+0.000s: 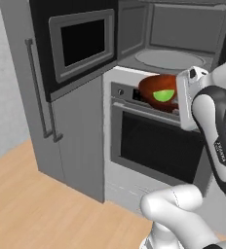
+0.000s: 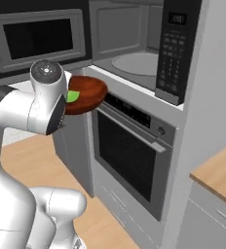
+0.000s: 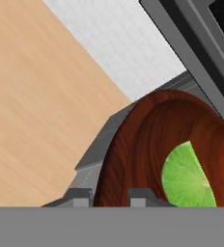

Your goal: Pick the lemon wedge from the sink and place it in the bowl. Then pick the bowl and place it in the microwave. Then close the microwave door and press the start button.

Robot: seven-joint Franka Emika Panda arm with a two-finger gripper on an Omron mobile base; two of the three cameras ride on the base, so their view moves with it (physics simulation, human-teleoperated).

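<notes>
The bowl sits right in the pincer, its near rim pinched between the two dark tips: one finger stands just outside the wall and the other just inside, so the jaws are narrowed onto the rim and the bowl juts straight out ahead of the hand. It is round, so it has no long axis of its own; its mouth faces mostly up, tipped a little toward the arm. Just beyond the inner finger, resting on the bowl's floor, is the lemon wedge, bright green, its cut face up; in the hand view its point aims away from the fingers and its long run follows the curve of the wall. Past the bowl's far edge, and a little above it, lies the microwave, cavity open, with the pale turntable waiting on its floor. The microwave door is swung wide on the side away from the keypad. To my eye the bowl must still rise slightly and travel forward over the sill to reach the turntable.
</notes>
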